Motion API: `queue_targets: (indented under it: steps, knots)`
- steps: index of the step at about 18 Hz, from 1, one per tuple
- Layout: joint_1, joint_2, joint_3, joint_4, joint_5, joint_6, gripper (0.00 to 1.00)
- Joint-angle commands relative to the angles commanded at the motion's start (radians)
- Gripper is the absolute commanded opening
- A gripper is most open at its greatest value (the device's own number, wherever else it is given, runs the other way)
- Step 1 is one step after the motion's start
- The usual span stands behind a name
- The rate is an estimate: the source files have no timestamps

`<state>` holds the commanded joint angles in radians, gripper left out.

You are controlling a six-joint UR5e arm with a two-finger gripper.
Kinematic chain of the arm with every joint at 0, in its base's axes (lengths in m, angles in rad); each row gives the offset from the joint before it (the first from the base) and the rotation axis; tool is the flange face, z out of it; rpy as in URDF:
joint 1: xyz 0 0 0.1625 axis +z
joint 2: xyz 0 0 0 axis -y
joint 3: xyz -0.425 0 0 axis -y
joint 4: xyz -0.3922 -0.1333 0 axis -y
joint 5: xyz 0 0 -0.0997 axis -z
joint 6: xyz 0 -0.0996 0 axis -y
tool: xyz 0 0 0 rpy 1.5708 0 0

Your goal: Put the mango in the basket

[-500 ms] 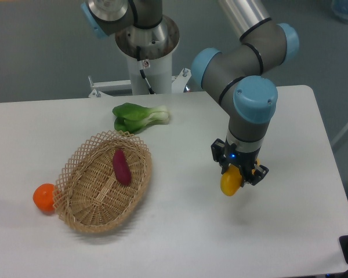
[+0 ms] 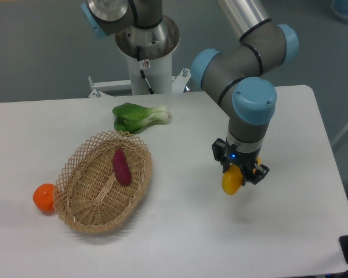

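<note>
One mango (image 2: 231,181), one wicker basket (image 2: 81,168), one sweet potato (image 2: 121,167) inside it, one orange (image 2: 44,196) touching basket's left rim, one bok choy (image 2: 138,117) behind. Gripper (image 2: 239,172) clamped on mango, fruit hanging below fingers, above the table (image 2: 301,127), well right of basket.

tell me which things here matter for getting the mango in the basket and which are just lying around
Part of the job:
mango, held in the claw
basket, off to the left on the table

Just lying about:
sweet potato, inside the basket
orange, beside the basket's left end
bok choy, behind the basket
</note>
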<state>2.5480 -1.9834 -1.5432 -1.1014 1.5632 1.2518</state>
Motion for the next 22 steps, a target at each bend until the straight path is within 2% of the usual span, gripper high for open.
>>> queue_targets:
  steps: [3,10,15,19,22]
  knots:
    - [-0.011,0.008,-0.020,0.000,0.000,-0.011,0.57]
    - [-0.113,0.012,-0.041,0.005,0.021,-0.049,0.57]
    - [-0.196,0.066,-0.100,0.005,0.015,-0.052,0.57]
    - [-0.273,0.095,-0.104,0.002,0.009,-0.051,0.57]
    - [-0.334,0.097,-0.104,0.009,0.011,-0.080,0.57]
